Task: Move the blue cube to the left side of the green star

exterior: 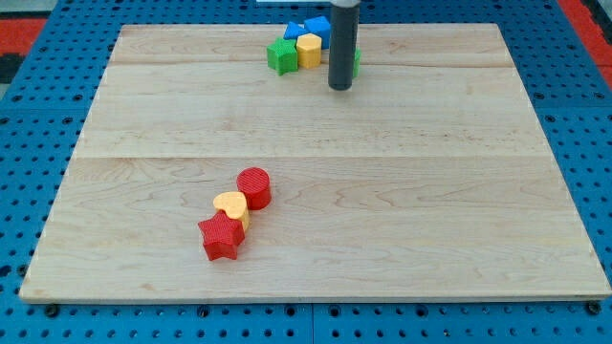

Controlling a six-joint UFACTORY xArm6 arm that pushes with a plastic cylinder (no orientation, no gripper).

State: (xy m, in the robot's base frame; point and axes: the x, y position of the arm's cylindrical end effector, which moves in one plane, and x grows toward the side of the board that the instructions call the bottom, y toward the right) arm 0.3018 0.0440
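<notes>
Two clusters of blocks are shown on the table (402,191). At the view's top, the blue cube (313,26) is packed behind a yellow block (308,49) and a green block (281,55); a sliver of green (356,63), possibly a green cylinder, is seen just right of the rod. My tip (340,87) is placed just below this cluster. No fingers are fitted, so nothing is grasped. Because the blocks touch, neighbours are judged likely to be dragged along by any push. Near the bottom lie a red cylinder (254,186), yellow heart (231,206) and red star (220,237). No containers are present.
</notes>
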